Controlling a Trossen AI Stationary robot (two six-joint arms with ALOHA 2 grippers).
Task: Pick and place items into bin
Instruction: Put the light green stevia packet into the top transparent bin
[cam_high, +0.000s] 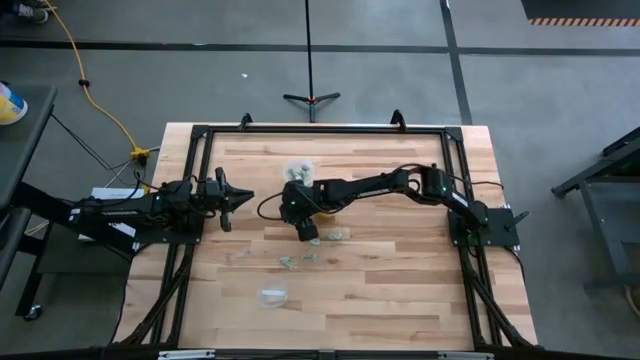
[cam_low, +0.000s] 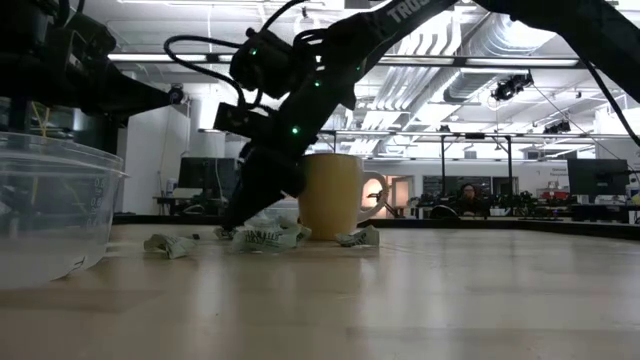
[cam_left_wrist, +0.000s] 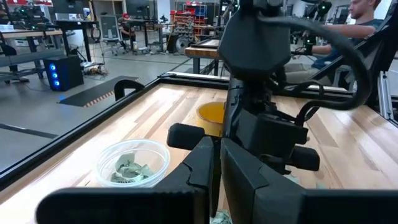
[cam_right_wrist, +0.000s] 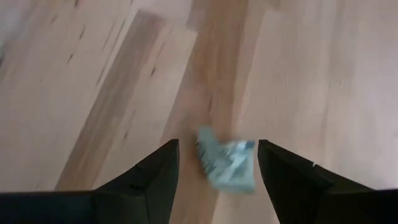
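Observation:
Several tiny pale green-grey pieces lie flat on the wooden table (cam_high: 400, 290): one (cam_high: 338, 236) beside my right gripper, two more (cam_high: 287, 262) (cam_high: 310, 257) nearer the near edge. My right gripper (cam_right_wrist: 217, 147) (cam_high: 308, 234) points down at mid-table, open. Its fingers stand on either side of one piece (cam_right_wrist: 227, 167) without touching it. A clear bowl (cam_left_wrist: 132, 163) (cam_high: 300, 170) on the far side holds more pieces. My left gripper (cam_left_wrist: 214, 163) (cam_high: 240, 197) waits shut at the table's left, held level and pointing right.
An orange cup (cam_low: 330, 195) (cam_left_wrist: 210, 116) stands just behind my right gripper, hidden under the arm in the high view. A second clear bowl (cam_high: 272, 296) (cam_low: 50, 215) sits near the near edge. A black frame (cam_high: 320, 128) borders the table. Bare wood lies on the right.

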